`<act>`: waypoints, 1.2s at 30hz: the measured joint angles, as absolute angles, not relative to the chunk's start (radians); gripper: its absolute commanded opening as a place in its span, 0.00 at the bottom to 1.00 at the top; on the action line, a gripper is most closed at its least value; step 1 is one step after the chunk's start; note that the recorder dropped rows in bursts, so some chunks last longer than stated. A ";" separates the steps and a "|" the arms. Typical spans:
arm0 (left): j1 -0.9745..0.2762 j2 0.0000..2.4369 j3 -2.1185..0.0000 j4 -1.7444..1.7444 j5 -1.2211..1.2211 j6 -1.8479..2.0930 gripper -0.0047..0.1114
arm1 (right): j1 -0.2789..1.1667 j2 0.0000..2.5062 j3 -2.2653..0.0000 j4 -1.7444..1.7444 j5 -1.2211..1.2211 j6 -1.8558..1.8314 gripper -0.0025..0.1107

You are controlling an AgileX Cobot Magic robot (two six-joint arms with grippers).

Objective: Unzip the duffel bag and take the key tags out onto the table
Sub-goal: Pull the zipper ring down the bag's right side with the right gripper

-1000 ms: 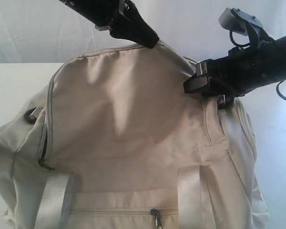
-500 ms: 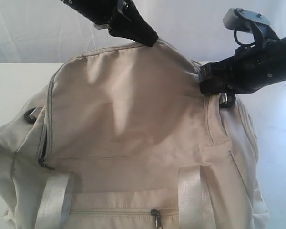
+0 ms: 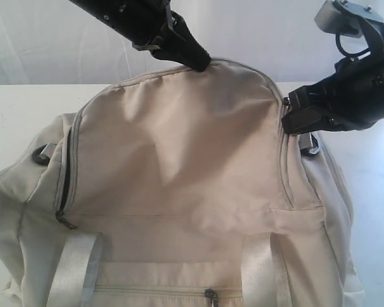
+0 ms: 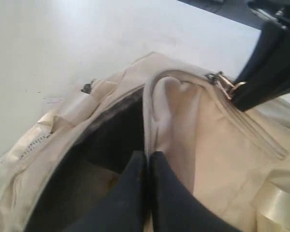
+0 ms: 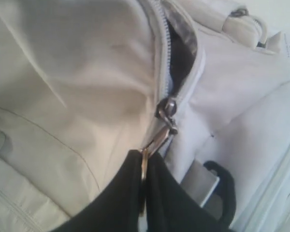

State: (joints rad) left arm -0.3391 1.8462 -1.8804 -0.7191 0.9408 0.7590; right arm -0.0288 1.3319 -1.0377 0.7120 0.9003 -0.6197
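The cream-beige duffel bag (image 3: 179, 166) fills the exterior view, its top flap lifted. My left gripper (image 3: 198, 61) is shut on the flap's top edge (image 4: 152, 121) by the grey zipper, holding it up. My right gripper (image 3: 293, 118) is at the bag's right side, shut on the metal ring pull (image 5: 154, 142) of the zipper slider (image 5: 168, 108). Behind the slider the zipper is parted and dark grey lining (image 4: 116, 130) shows. A black D-ring (image 5: 222, 186) sits next to the right gripper. The key tags are hidden.
The white table (image 3: 19, 109) extends left of the bag and behind it (image 4: 63, 43). Webbing handles (image 3: 73, 268) and a front pocket zipper (image 3: 210, 295) lie at the bag's near side. Another black D-ring (image 3: 40, 155) is at the left end.
My right gripper has pulled the ring pull to the right and down along the bag's side, opening the zipper further. The flap has spread wider under the left gripper.
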 measured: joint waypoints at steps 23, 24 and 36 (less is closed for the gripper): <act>-0.304 1.879 -1.880 -0.616 0.890 0.656 0.04 | -0.029 1.152 -0.902 0.669 1.170 -0.601 0.02; -0.304 1.879 -1.880 -0.613 0.897 0.656 0.04 | -0.029 1.129 -0.871 0.669 1.168 -0.601 0.02; -0.304 1.879 -1.880 -0.619 0.983 0.652 0.04 | -0.029 1.017 -0.762 0.696 1.119 -0.575 0.02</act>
